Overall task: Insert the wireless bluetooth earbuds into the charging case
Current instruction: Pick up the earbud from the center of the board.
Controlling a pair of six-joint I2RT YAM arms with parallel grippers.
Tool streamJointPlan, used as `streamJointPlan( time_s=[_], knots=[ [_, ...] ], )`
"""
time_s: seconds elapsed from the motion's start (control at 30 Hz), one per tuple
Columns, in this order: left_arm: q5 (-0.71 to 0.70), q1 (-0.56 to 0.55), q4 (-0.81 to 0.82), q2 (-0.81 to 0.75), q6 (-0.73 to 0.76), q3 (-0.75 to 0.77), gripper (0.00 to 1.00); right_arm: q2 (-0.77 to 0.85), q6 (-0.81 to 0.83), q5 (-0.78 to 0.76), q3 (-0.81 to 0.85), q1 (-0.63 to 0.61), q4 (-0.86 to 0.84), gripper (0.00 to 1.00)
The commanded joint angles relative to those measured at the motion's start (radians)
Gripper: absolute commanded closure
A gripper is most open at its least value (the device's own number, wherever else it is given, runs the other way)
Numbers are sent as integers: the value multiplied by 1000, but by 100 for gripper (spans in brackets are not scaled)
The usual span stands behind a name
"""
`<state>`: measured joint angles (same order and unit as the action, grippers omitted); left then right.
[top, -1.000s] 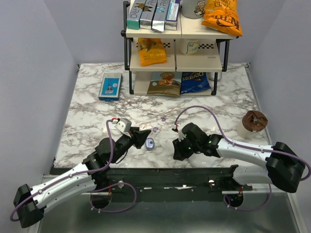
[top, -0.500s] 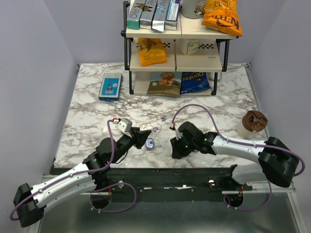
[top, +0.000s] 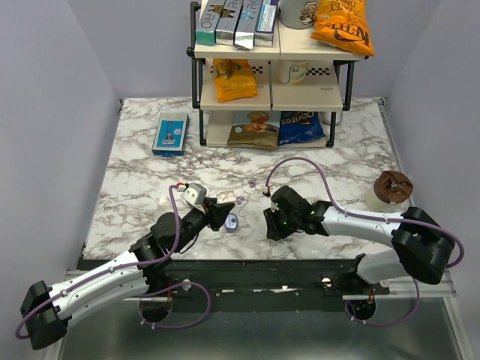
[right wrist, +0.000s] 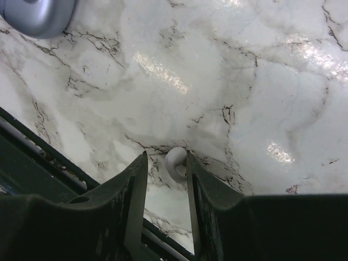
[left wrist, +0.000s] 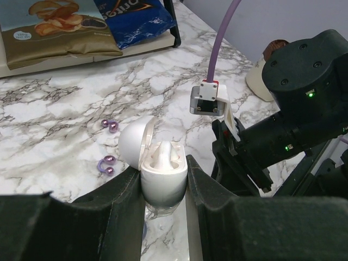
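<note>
Left fingers [left wrist: 117, 206] pinch white oval plastic charging case [left wrist: 163, 176], lid open, likely steadying it for loading; right fingers [right wrist: 135, 201] spread, straddling small white earbud [right wrist: 176, 162], lower centre.

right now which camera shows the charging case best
Left wrist view: the charging case fills the middle, lid open, gripped by the left tool. The top view shows only a small pale blob at that tool's tip. The right wrist view catches a bluish-grey curve in its top-left corner, but that's another item, lying on the table.
</note>
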<state>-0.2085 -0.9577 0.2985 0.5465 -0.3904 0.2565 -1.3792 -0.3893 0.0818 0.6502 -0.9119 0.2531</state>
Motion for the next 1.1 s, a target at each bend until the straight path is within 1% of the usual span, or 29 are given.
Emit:
streamJointPlan(
  time_s=[0.0,0.2,0.27,0.37,0.4,0.5,0.57,0.97,1.07],
  knots=[
    [-11,-6,28,0,-2,-13,100,-18,-25,-57,9,-8,54,61],
    [-9,-7,37,10,-4,-14,100,-18,-34,-79,12,-7,69,68],
    [-8,-9,39,13,-4,-13,100,-18,-39,-109,12,-5,74,71],
    [-8,-9,42,17,-4,-11,100,-18,-42,-114,14,-7,77,79],
    [-8,-10,42,17,-2,-11,100,-15,-43,-116,12,-7,77,84],
    [-9,-10,42,13,-2,-11,100,-6,-45,-119,14,-7,81,94],
    [-8,-10,44,16,-4,-11,100,5,-48,-125,17,-7,84,99],
    [-8,-12,56,29,-13,-11,100,84,-42,-157,28,-2,115,99],
    [-5,-12,57,29,-16,-11,100,143,-36,-139,34,4,124,99]
  ],
)
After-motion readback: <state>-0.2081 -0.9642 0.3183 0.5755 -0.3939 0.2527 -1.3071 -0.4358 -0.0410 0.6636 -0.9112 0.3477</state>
